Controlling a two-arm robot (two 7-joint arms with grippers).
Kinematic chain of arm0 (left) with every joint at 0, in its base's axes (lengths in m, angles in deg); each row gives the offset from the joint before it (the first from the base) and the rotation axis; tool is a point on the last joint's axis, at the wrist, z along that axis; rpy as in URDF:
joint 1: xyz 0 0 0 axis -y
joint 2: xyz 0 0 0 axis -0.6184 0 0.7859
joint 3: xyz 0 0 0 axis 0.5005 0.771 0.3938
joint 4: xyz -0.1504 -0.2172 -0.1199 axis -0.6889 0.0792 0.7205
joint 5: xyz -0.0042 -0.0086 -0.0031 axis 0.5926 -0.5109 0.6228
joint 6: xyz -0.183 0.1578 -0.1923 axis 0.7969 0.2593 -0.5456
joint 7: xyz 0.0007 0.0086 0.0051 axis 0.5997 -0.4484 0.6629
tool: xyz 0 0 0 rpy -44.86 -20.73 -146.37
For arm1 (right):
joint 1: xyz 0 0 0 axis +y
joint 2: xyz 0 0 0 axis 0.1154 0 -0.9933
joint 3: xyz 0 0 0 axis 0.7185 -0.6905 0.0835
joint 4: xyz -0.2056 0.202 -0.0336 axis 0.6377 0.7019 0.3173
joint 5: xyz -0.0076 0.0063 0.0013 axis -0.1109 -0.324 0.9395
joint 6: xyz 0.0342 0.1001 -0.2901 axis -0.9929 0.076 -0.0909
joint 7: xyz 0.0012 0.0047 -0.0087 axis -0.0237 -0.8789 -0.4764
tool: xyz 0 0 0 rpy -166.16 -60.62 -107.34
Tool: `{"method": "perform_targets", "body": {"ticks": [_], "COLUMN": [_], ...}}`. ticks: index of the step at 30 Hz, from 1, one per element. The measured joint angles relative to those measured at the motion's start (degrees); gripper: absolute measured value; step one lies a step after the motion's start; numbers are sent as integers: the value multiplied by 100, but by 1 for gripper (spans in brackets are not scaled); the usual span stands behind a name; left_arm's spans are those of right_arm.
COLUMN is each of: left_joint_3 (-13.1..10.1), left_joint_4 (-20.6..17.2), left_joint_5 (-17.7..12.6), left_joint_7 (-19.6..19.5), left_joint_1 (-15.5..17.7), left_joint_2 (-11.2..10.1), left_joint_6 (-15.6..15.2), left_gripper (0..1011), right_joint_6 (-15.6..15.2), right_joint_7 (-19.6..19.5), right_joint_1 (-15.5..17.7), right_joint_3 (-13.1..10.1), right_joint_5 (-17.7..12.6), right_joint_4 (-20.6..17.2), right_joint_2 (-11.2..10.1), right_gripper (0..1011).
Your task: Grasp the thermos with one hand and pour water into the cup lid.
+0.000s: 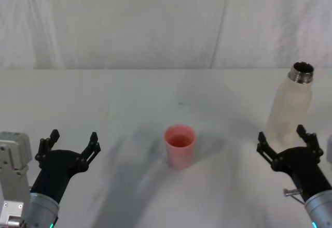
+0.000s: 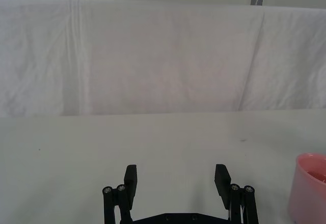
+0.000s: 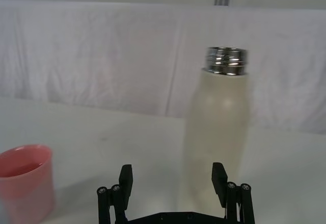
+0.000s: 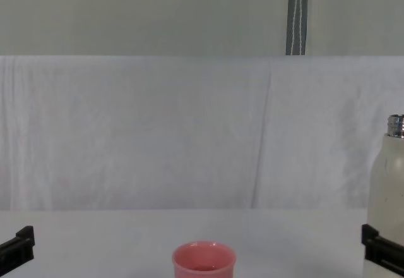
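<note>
Right pincer (image 1: 284, 140), near right, spread open just short of bottle (image 1: 289, 109), far right on table (image 1: 129, 93). Left pincer (image 1: 72, 141) open, idle. Cup (image 1: 179, 145) centre. Step: approach; next, advance, close on bottle.

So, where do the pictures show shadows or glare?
Head view: soft grey shadows spread on the table left of the cup lid. Right wrist view: bright reflections on the steel neck of the thermos. Chest view: even, flat light, no strong shadow.
</note>
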Motion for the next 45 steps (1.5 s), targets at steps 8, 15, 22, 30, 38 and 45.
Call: {"method": "perform_targets", "body": {"ticks": [8, 15, 22, 30, 38, 45], "left_joint_3": [0, 0, 0, 0, 0, 0], "left_joint_4": [0, 0, 0, 0, 0, 0], "left_joint_5": [0, 0, 0, 0, 0, 0], "left_joint_7": [0, 0, 0, 0, 0, 0], "left_joint_1": [0, 0, 0, 0, 0, 0], "left_joint_2": [0, 0, 0, 0, 0, 0], "left_joint_6": [0, 0, 0, 0, 0, 0], "left_gripper": [1001, 1001, 1001, 1001, 1001, 1001], "right_joint_6": [70, 101, 167, 219, 231, 231], "right_joint_7": [147, 254, 386, 506, 614, 683], "right_joint_1": [-20, -116, -278, -489, -683, -839], "right_joint_3": [-330, -491, -632, -686, -664, -661], "right_joint_5": [-199, -293, -319, -270, -210, -181], "right_joint_4": [121, 297, 572, 835, 1031, 1181], "right_joint_2": [165, 336, 465, 491, 490, 463], "right_gripper": [1001, 1001, 1001, 1001, 1001, 1001]}}
